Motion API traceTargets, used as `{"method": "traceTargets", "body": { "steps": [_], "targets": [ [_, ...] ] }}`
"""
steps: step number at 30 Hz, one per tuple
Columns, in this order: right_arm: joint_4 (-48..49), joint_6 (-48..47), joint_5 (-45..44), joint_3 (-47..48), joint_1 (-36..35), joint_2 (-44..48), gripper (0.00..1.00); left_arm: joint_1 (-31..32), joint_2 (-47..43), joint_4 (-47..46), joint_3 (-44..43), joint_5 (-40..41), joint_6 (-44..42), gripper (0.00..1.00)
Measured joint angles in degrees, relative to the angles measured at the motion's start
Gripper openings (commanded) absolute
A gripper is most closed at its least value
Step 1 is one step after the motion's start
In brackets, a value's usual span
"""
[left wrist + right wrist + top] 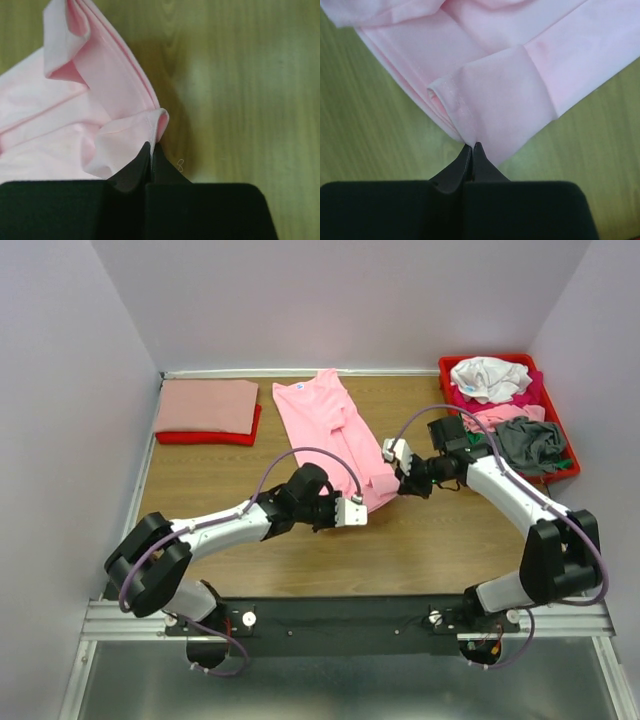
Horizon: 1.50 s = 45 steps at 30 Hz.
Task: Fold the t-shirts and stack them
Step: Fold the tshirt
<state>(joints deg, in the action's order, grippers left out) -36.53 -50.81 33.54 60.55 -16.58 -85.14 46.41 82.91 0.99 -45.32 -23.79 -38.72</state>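
A light pink t-shirt (325,425) lies lengthwise on the wooden table, with its small blue neck label at the far end and its near end bunched up. My left gripper (368,506) is shut on a corner of that near hem (150,125), fingertips pinched on cloth. My right gripper (396,480) is shut on the folded edge of the same shirt (490,90), just to the right of the left one. A folded salmon shirt (205,405) rests on a folded red shirt (205,437) at the back left.
A red plastic tray (480,359) at the back right holds loose shirts: white (490,378), magenta (470,398) and grey (530,443). Pale walls close in the table on the left, back and right. Bare wood (420,540) lies in front of the grippers.
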Motion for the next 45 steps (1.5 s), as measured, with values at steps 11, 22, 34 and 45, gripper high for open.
{"method": "traceTargets", "body": {
  "steps": [11, 22, 34, 45],
  "targets": [
    [-15.7, -9.1, -1.8, -10.7, 0.0, 20.1, 0.00, 12.6, -7.8, 2.1, 2.8, 0.7, 8.5, 0.00],
    [-31.7, -15.5, -2.1, -6.9, 0.0, 27.7, 0.00, 23.8, -10.9, 5.1, 1.2, 0.9, 15.6, 0.00],
    [-22.4, -11.3, -1.3, 5.2, 0.0, 3.9, 0.00, 5.5, -12.5, 4.3, 1.0, 4.3, 6.5, 0.00],
    [-15.2, -3.1, 0.0, 25.7, -0.1, -25.8, 0.00, -12.5, 8.3, -0.3, -6.2, -0.2, -0.8, 0.00]
  ]
}}
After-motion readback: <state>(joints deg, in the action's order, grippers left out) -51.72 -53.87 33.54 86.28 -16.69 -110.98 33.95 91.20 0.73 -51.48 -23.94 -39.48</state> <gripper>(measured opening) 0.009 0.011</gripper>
